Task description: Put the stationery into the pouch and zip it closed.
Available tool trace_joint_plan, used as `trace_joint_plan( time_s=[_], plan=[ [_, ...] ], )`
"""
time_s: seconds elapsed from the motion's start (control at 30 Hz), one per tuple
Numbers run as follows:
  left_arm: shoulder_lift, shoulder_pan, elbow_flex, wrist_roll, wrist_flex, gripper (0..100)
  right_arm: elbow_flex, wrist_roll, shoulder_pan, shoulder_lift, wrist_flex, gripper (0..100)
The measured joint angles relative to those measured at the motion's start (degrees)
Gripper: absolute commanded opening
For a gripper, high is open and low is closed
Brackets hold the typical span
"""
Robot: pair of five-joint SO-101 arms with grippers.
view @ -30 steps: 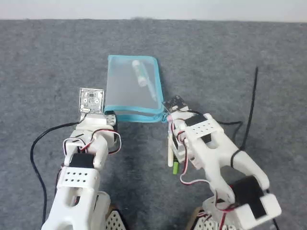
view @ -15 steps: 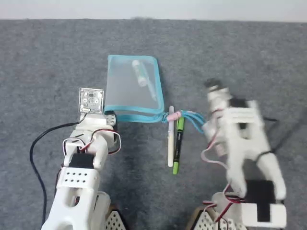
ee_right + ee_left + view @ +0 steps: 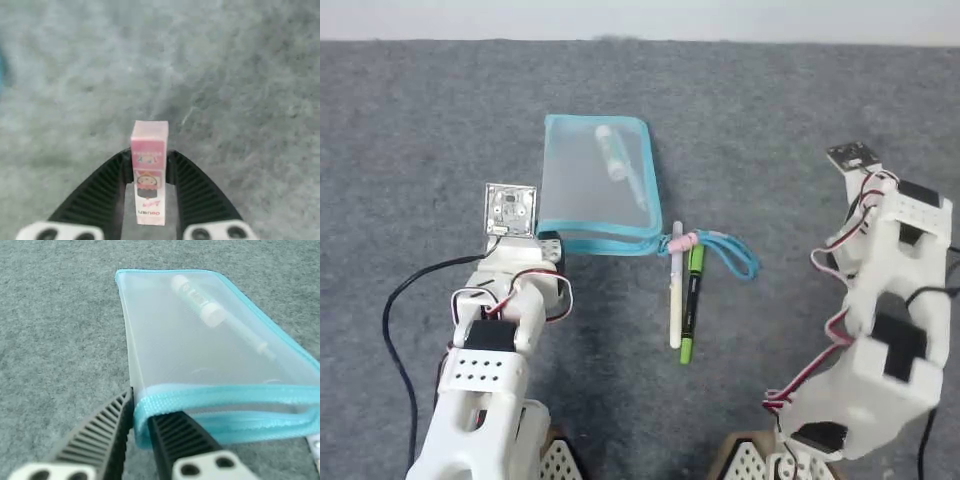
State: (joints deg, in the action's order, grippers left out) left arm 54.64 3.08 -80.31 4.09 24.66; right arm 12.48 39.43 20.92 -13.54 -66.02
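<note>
Fingers (image 3: pixel 100 430) of the left gripper (image 3: pixel 139 412) pinch the near corner of the pouch (image 3: pixel 200 355), closed on its teal zipper edge. The left wrist view shows the bite plainly: one ribbed finger sits outside the corner and the other lies under the mouth's band. Beyond that grip, the frosted pouch lies flat on the grey table (image 3: pixel 440 120), stretching away from the gripper. Inside it, toward the far end, rests a white tube (image 3: pixel 197 300). It may be a correction pen or a glue stick, but the cloudy wall makes that hard to settle.

The right gripper (image 3: pixel 149 157) is clamped around a small pink and white eraser (image 3: pixel 149 142), which stands upright between its fingers with its top poking out past the tips. The right wrist view shows this hold, while in the high view the right arm (image 3: pixel 880 300) covers it from above. That arm stands at the table's right side, well apart from the pouch.

Between the two arms, the high view shows a white pen (image 3: pixel 675 300) and a green pen (image 3: pixel 691 300) lying side by side and touching on the table. Their far ends lie just beside the pouch's right corner. From that corner a teal strap (image 3: pixel 735 255) curls off toward the right arm.
</note>
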Motion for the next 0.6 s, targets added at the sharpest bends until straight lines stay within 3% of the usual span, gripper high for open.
trace_joint_plan(
  time_s=[0.13, 0.37, 0.6],
  plan=[
    [0.0, 0.0, 0.0, 0.0, 0.0, 1, -2.4, -0.1, 0.0, -1.4, 0.2, 3.4],
    [0.0, 0.0, 0.0, 0.0, 0.0, 1, -3.9, -0.4, 0.0, -1.4, -2.5, 25.2],
    [0.0, 0.0, 0.0, 0.0, 0.0, 1, -3.9, -0.4, -0.1, 0.6, -2.5, 27.0]
  ],
)
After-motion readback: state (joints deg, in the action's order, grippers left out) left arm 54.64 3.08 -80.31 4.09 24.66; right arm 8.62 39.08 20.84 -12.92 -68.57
